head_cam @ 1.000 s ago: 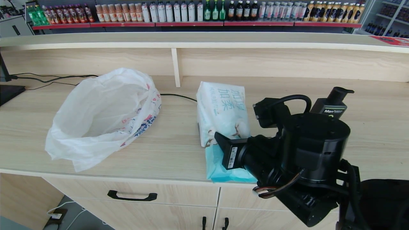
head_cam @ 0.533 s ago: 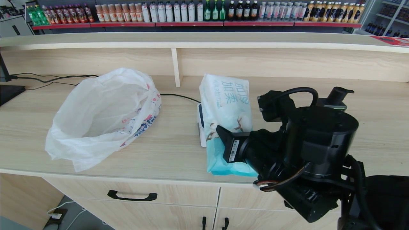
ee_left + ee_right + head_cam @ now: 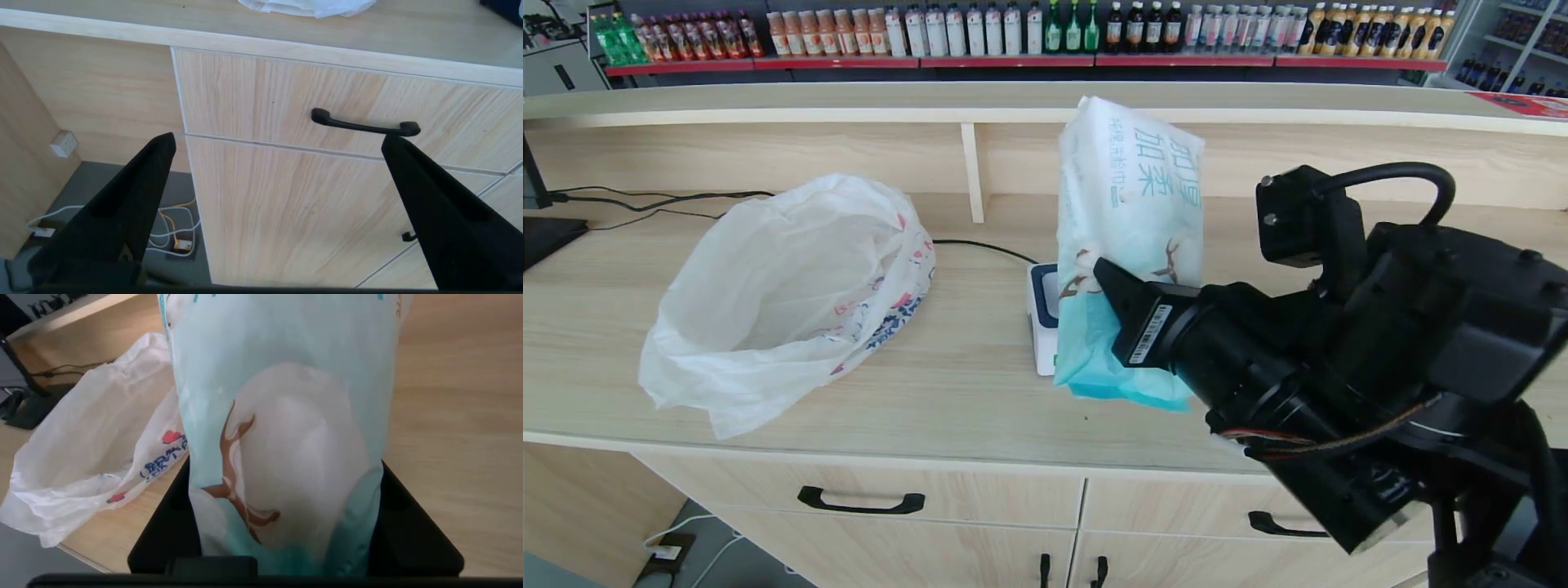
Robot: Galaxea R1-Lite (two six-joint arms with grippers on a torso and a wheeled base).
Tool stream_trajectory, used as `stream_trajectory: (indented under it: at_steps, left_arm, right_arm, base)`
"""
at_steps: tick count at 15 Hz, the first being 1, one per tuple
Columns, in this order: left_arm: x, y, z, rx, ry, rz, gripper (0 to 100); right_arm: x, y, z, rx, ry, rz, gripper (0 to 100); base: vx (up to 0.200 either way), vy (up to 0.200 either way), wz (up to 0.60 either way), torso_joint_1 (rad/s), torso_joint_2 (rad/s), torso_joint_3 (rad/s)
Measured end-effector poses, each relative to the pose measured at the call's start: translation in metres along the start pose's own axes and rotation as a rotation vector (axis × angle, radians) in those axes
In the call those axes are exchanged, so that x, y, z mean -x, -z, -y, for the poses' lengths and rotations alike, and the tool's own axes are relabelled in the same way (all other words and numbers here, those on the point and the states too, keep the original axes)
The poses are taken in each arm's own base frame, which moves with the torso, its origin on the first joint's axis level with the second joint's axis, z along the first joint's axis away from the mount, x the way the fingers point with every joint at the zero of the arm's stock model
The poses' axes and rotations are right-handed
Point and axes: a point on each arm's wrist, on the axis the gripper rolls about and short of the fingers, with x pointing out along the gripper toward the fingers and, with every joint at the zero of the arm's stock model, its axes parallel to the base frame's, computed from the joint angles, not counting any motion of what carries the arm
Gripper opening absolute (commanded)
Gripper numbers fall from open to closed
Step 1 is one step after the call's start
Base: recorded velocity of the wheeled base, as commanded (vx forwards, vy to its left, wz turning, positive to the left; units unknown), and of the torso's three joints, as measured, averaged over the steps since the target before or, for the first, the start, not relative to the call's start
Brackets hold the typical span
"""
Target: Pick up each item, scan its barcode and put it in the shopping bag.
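A white-and-teal tissue pack [image 3: 1131, 204] hangs nearly upright above the counter. My right gripper [image 3: 1131, 331] is shut on its lower end, and in the right wrist view the pack [image 3: 286, 416] stands between the two black fingers of that gripper [image 3: 286, 539]. Under and just left of the pack lies a small white scanner [image 3: 1042, 318] with a dark window. The white shopping bag [image 3: 784, 286] lies open on the counter to the left, also seen as the bag [image 3: 90, 474] beyond the pack. My left gripper [image 3: 278, 212] is open with nothing in it, low in front of the drawers.
A black cable [image 3: 980, 243] runs from the scanner behind the bag. A raised back ledge with a vertical divider [image 3: 972, 171] bounds the counter. Drawer handles [image 3: 860, 500] [image 3: 365, 125] sit below the front edge. A dark monitor base [image 3: 547, 233] is at far left.
My right gripper has lifted the tissue pack off the counter and tipped it upright, uncovering the scanner. The bag has not moved.
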Motion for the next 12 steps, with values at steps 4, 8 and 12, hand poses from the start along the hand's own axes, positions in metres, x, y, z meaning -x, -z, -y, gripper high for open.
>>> stream_trajectory:
  at_steps: [4,8,12]
  left_arm:
    - [0.0,0.0,0.0,0.0,0.0,0.0,100]
    - [0.0,0.0,0.0,-0.001,0.0,0.0,100]
    - [0.0,0.0,0.0,-0.001,0.0,-0.001,100]
  right_arm:
    - [0.013,-0.002,0.007,0.043,-0.029,0.129,0]
    - [0.034,0.004,0.019,0.093,-0.116,0.206,0]
    - [0.036,-0.001,0.021,0.169,-0.207,0.254,0]
  base:
    - [0.0,0.0,0.0,0.0,0.0,0.0]
    - [0.0,0.0,0.0,0.0,0.0,0.0]
    - [0.0,0.0,0.0,0.0,0.0,0.0]
